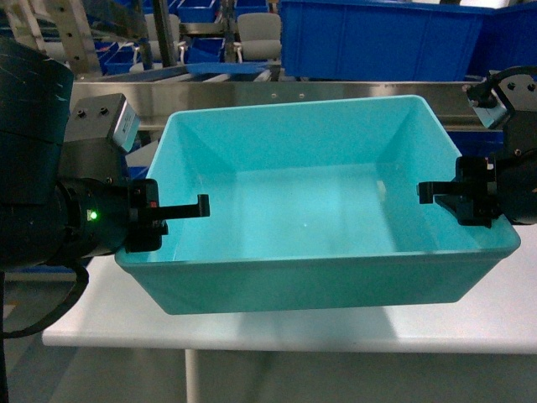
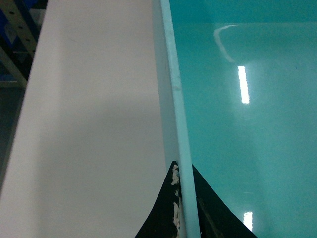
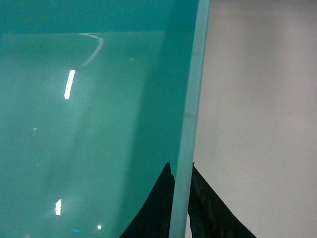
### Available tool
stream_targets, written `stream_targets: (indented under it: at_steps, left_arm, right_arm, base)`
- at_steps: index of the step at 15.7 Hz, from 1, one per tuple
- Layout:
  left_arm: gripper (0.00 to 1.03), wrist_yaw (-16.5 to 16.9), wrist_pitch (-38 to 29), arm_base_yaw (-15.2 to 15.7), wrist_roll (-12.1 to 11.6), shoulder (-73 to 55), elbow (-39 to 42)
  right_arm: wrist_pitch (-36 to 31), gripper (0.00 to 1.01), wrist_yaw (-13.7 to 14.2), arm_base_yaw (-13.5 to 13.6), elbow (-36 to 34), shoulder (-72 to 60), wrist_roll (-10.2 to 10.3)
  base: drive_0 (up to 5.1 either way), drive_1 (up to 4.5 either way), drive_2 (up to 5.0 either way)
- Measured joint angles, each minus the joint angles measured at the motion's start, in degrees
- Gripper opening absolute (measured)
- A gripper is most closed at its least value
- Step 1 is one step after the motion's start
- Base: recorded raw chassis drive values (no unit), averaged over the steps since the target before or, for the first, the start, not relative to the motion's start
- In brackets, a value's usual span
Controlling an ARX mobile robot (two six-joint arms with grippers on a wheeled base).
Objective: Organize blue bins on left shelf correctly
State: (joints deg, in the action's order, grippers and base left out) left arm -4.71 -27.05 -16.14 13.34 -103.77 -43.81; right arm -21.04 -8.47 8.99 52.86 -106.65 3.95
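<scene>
1. Plainly, the left claw (image 1: 180, 210) is clenched on the left rim of the turquoise bin (image 1: 319, 277), one finger inside the wall, one outside.
2. That bin is held above the white counter (image 1: 503, 319), empty, just near of the steel shelf (image 1: 252, 92).
3. On the right rim, the right claw (image 1: 438, 193) grips likewise.
4. Shelving is not yet done; carrying and placing remain.

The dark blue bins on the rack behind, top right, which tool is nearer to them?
Right. The right tool grips the turquoise bin's right wall, just below the dark blue bins. The left tool grips the opposite wall, farther away.
</scene>
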Motion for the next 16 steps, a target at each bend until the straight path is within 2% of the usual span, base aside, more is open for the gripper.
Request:
stream_targets:
  at_steps: [16]
  left_arm:
    - [0.02,0.02,-0.04,0.02,0.0,0.0,0.0]
  right_arm:
    - [-0.04,0.07,0.0,-0.02,-0.02,0.0,0.07]
  base:
    - [-5.0,2.42,2.4]
